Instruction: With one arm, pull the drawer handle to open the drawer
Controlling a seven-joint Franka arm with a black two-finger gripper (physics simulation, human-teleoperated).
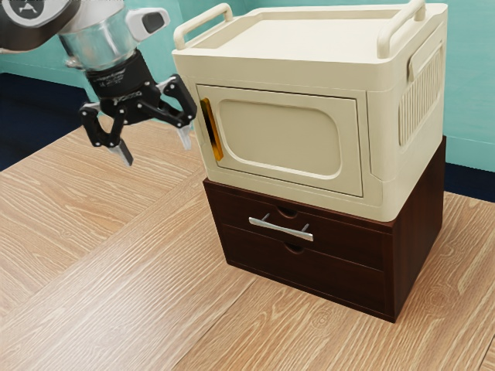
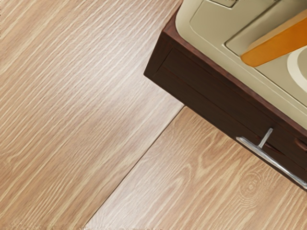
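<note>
Black two-finger gripper (image 1: 156, 152) hangs spread, empty; silver bar handle (image 1: 281, 229) lies lower, toward the exterior view's right, lengthwise along the upper drawer front (image 1: 344, 246)

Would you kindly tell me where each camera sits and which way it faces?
Exterior view: beside the arm, looking down at the cream box on the drawers; arm and open gripper show.
Wrist view: on the arm's end, looking down at table and drawers.
Both share box, drawers, silver handle and table.
</note>
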